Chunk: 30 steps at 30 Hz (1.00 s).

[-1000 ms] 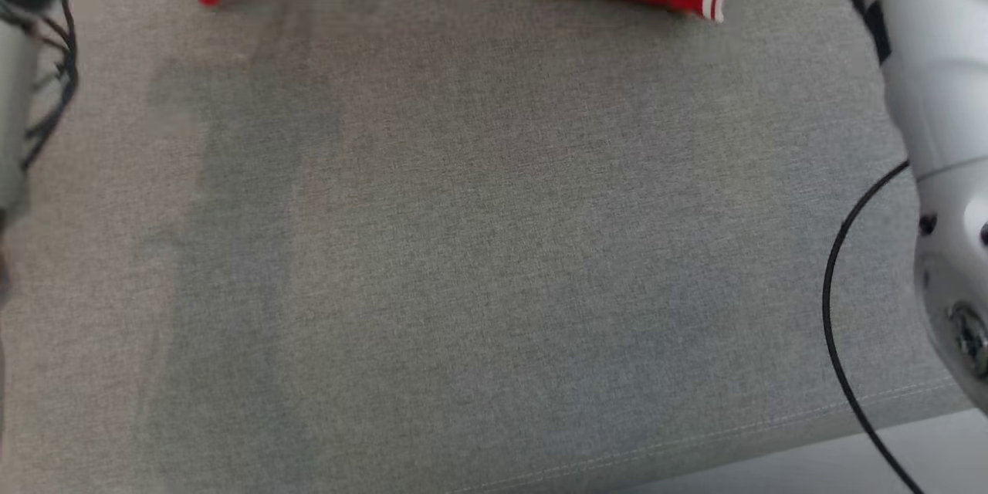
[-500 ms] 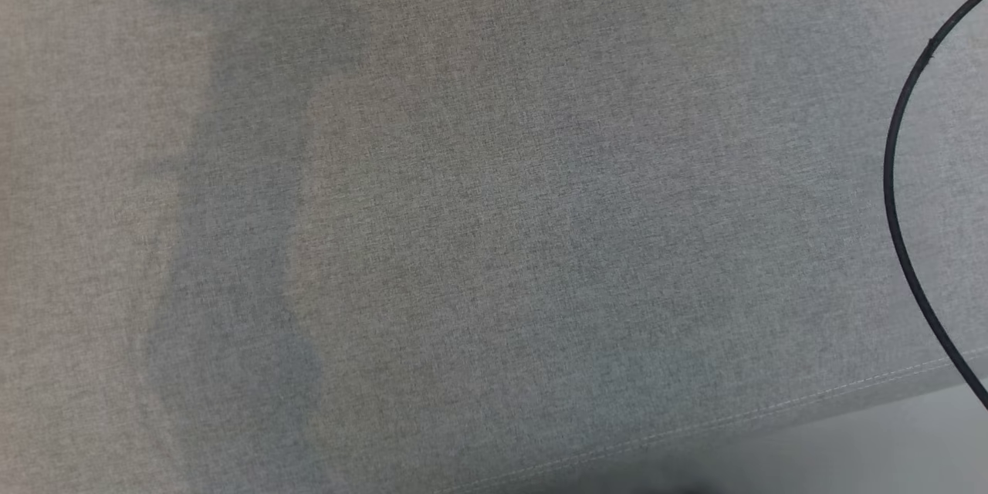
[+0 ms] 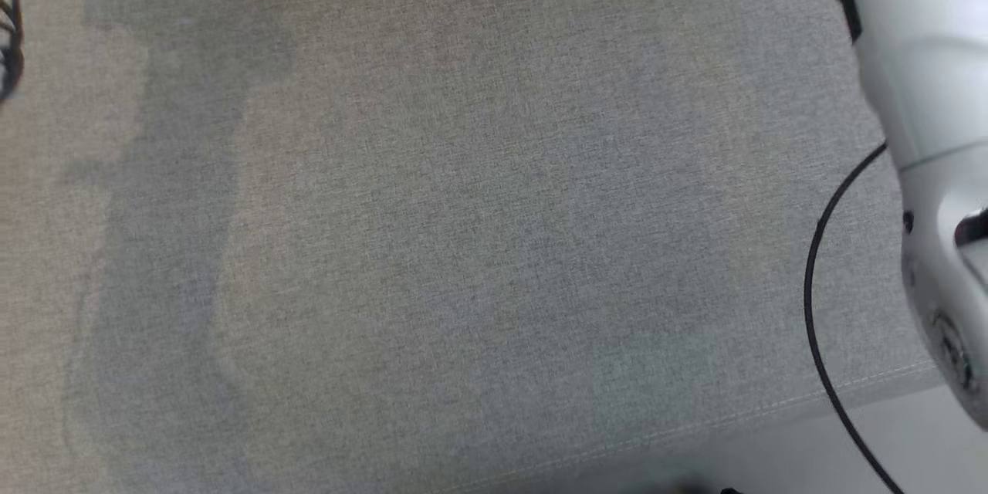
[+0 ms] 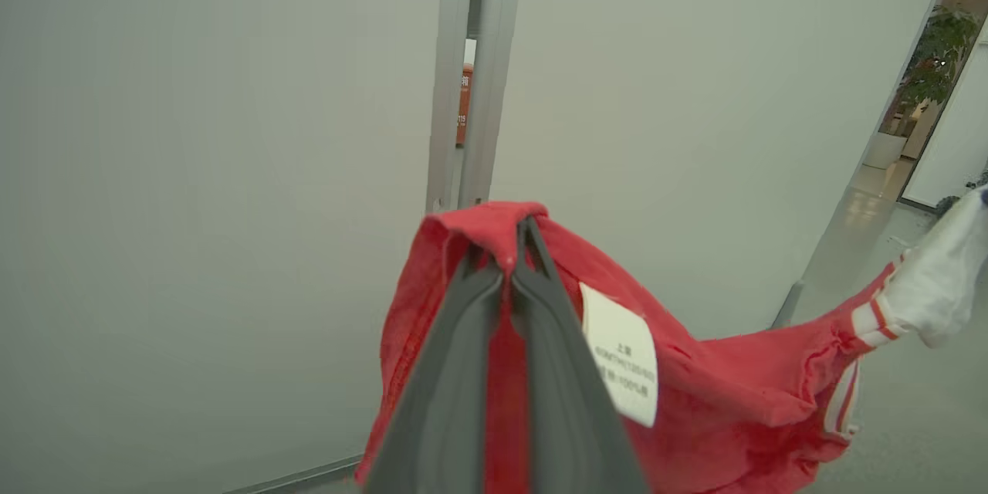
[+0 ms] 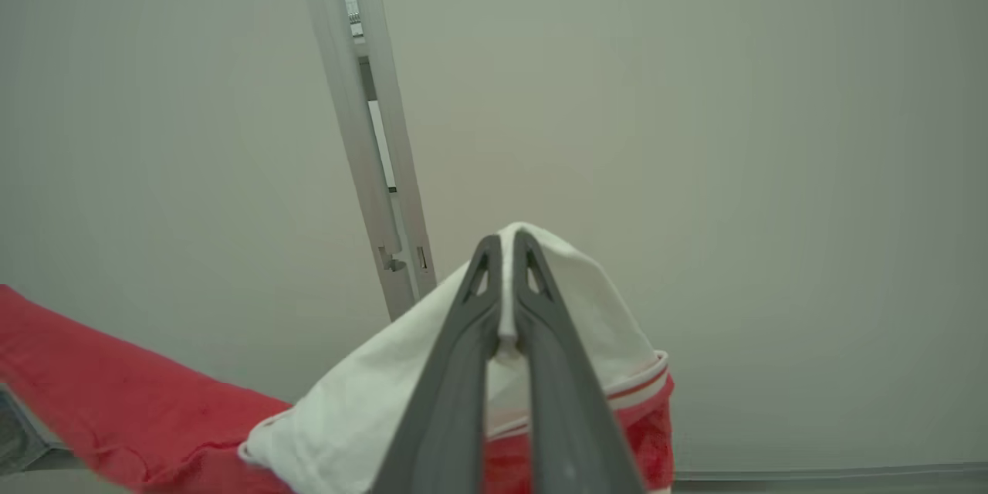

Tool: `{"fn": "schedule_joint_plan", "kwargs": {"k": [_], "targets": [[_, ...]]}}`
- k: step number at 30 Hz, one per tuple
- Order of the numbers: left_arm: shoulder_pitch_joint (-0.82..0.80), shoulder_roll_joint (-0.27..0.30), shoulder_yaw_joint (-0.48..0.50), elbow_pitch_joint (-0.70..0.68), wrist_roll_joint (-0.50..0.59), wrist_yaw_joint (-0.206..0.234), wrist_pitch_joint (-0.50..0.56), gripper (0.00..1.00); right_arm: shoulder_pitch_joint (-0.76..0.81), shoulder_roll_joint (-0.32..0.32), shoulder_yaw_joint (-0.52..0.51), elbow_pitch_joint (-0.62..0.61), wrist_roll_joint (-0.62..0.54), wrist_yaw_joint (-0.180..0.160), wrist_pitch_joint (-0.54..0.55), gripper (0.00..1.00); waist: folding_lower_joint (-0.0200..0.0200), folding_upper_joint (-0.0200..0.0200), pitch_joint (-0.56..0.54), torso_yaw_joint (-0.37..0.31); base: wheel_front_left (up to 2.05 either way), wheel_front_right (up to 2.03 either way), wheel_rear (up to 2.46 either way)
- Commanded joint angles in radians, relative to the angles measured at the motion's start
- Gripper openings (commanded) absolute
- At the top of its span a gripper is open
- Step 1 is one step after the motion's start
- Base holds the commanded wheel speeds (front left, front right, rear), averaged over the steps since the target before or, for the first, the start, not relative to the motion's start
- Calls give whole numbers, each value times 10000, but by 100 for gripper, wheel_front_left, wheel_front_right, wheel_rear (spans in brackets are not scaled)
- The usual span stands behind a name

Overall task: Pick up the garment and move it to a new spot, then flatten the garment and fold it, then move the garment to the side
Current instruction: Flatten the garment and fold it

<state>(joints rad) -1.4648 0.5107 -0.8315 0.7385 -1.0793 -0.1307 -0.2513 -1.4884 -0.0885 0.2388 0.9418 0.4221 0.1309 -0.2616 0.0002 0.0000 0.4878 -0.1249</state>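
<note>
The garment (image 4: pixel 725 394) is red with white, red-striped trim and a white care label. In the left wrist view my left gripper (image 4: pixel 505 235) is shut on a red fold of it, held up in the air before a pale wall. The right wrist view shows my right gripper (image 5: pixel 505 243) shut on the white part of the garment (image 5: pixel 370 401), with red cloth trailing down to the left. Between the two grips the cloth hangs stretched. My pale right forearm (image 3: pixel 918 93) stands at the right edge of the head view.
A grey fabric surface (image 3: pixel 463 231) spreads below in the head view, its stitched front edge (image 3: pixel 772 421) at the lower right. A black cable (image 3: pixel 818 309) loops beside the right forearm. A pale wall with a metal post (image 4: pixel 471 77) faces both wrist cameras.
The head camera has shifted: the garment's red lower edge, seen at the top a second ago, is out of the head view now. The right forearm left that view and is back.
</note>
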Motion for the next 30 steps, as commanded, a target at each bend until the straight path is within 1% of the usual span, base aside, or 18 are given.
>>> {"fn": "schedule_joint_plan", "kwargs": {"k": [1, 4, 8, 11, 16, 21, 28, 30], "targets": [[520, 120, 36, -197, -170, -1, -77, 0, 619, -113, 176, -311, 298, -6, -42, 0, -2, 0, -312, 24, 0, 0, 0], [1684, 290, 469, -723, -212, 1, -153, 0, 2210, -374, 641, -1214, 914, -6, -40, 0, -2, 0, -620, 74, 0, 0, 0], [3601, 139, 1418, -1434, 372, 7, -133, 0, 4138, -761, 1068, -2394, 1578, -5, -6, 0, -2, 0, -1122, 163, 0, 0, 0], [5154, -196, 2178, -1955, 960, 88, -136, 0, 5658, -1014, 1194, -3344, 1969, -5, 139, 0, -2, 0, -1489, 264, 0, 0, 0], [7438, -755, 3206, -2713, 1743, 203, -137, 0, 7913, -1274, 872, -4801, 2250, -3, 446, 0, -2, 0, -2003, 404, 0, 0, 0], [9436, -1217, 3810, -3243, 2500, 266, -138, 0, 10159, -1068, 210, -6231, 2109, -3, 1024, 0, -2, 0, -2447, 463, 0, 0, 0], [11515, -1743, 4319, -3486, 3151, 324, -139, 0, 13040, -533, -738, -8223, 1210, -3, 1983, 0, -2, 0, -3059, 529, 0, 0, 0], [12086, -1916, 4485, -3496, 3150, 317, -139, 0, 13741, -357, -1026, -8788, 1017, -3, 2301, 0, -2, 0, -3255, 506, 0, 0, 0]]}}
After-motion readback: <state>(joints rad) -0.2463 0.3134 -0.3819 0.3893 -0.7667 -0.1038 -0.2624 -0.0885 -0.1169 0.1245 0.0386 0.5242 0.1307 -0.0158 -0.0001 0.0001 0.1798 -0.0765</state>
